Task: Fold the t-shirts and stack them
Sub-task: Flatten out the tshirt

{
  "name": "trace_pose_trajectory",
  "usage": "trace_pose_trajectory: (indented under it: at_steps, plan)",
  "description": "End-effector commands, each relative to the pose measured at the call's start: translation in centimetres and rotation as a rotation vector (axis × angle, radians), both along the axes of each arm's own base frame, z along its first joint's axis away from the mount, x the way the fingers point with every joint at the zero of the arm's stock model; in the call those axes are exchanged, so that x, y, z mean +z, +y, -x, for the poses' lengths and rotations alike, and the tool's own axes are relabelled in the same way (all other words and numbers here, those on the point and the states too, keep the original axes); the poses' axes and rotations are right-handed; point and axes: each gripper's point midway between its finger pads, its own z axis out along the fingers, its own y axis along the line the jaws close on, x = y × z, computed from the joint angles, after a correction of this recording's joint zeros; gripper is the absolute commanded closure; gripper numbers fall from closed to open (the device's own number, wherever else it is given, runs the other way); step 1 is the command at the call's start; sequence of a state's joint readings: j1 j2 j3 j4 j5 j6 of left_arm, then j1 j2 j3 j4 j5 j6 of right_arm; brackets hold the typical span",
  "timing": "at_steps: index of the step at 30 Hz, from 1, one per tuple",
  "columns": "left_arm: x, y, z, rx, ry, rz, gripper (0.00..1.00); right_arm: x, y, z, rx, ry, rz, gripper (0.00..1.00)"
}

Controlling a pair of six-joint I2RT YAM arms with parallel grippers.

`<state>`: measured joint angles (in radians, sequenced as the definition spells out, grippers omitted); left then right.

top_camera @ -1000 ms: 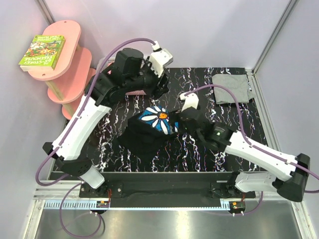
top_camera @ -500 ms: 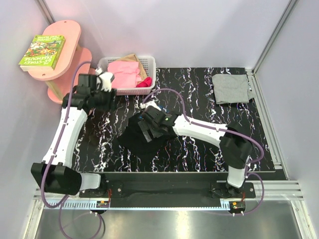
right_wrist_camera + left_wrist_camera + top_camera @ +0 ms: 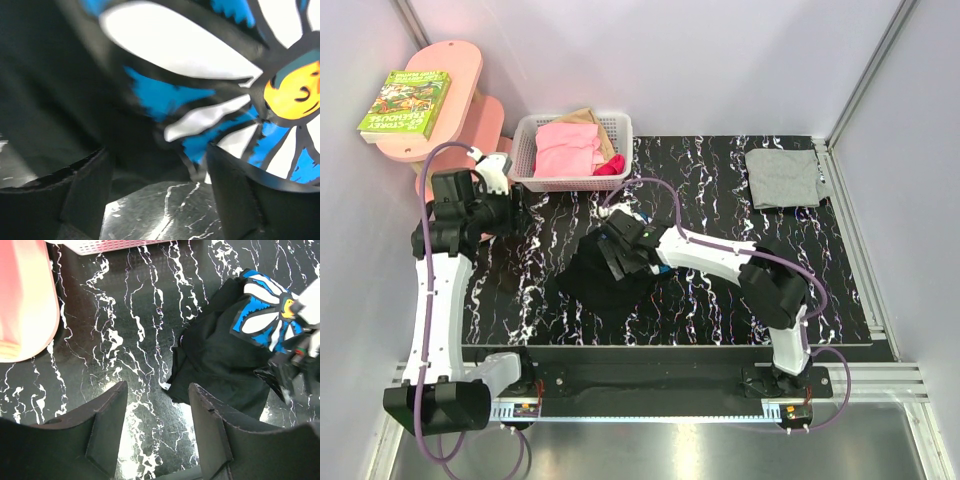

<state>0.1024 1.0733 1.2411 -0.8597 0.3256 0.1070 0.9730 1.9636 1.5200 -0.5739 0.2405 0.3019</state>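
Observation:
The black t-shirt (image 3: 588, 280) lies crumpled at the middle of the table. Its blue-and-white flower print (image 3: 264, 315) faces up, and the right arm covers it in the top view. My right gripper (image 3: 618, 255) is low over this shirt. Its jaws are open, with the printed cloth edge (image 3: 200, 125) just at the fingertips (image 3: 220, 165) and nothing pinched. My left gripper (image 3: 506, 208) hangs open and empty at the table's left side, well clear of the shirt, with bare table between its fingers (image 3: 112, 410). The grey t-shirt (image 3: 785, 177) lies folded at the back right.
A white basket (image 3: 620, 130) with pink clothes stands at the back, left of centre. A pink shelf unit (image 3: 455, 70) with a book (image 3: 405, 100) on top stands beyond the table's left edge. Its lower shelf (image 3: 25, 300) is close to my left gripper.
The left arm has swung back from over the shirt to the table's left side. The right arm has reached leftward across the black shirt and now hides the print from above.

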Motion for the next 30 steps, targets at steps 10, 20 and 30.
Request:
trace_pose_trajectory:
  at_steps: [10,20,30]
  plan:
    - [0.7,-1.5,-0.9,-0.109,-0.023,0.048,0.43,8.5,-10.3,-3.4,-0.293,-0.197,0.038,1.0]
    - [-8.6,-7.0,0.5,-0.401,0.245,-0.14,0.44,9.0,-19.6,4.4,-0.464,0.033,-0.001,0.99]
    - [-15.1,-12.8,-1.8,-0.524,0.419,-0.274,0.54,7.0,-26.0,10.7,-0.711,0.12,0.073,0.48]
